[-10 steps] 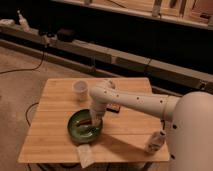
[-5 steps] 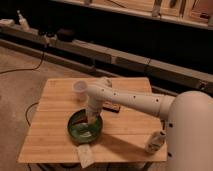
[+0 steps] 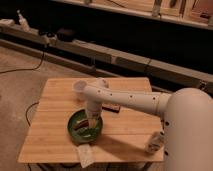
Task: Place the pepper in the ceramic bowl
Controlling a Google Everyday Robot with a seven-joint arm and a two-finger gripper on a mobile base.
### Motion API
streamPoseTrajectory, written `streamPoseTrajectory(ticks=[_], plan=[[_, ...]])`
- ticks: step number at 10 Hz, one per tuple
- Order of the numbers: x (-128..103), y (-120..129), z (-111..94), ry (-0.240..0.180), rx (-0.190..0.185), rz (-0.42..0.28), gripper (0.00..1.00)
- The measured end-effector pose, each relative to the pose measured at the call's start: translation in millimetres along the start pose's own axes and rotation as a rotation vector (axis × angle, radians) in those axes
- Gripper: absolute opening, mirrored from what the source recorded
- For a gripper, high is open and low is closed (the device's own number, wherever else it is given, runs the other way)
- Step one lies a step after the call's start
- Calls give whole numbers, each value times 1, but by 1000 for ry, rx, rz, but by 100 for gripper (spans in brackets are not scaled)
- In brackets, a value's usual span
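Camera view: hand (image 3: 91,120) hangs low over the bowl (image 3: 75,134); grip state, can't tell. Pepper visible in the bowl — placement not confirmed.

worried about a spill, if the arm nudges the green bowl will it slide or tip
The ceramic bowl looks wide and shallow, so it would probably slide on the smooth wooden table rather than tip. It sits near the front edge, so a hard forward shove could be risky. The gripper hangs over its inside.
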Motion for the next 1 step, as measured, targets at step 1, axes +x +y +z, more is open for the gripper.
streamPoseTrajectory(ticks=[1], plan=[[2, -1, -6, -1, -8, 0, 80]])
